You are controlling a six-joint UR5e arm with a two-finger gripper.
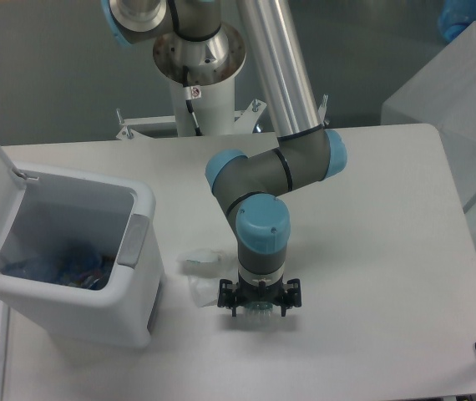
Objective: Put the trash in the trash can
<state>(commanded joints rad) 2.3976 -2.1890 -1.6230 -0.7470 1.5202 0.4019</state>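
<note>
Right of the white boxy plastic trash can (pixel 96 284), on the pale grey surface (pixel 372 251), my jaws straddle the clear crushed bottle (pixel 260 308); they are open and do not pinch it.

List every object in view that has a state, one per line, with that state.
White boxy plastic trash can: lid flipped open, coloured waste already inside.
Crumpled translucent-white plastic wrapper: lying on the table, outside the can, beside the gripper.
Clear crushed plastic bottle with green label: on the table under the gripper, mostly hidden.
Two-finger gripper: lowered to the table over the bottle; open.
</note>
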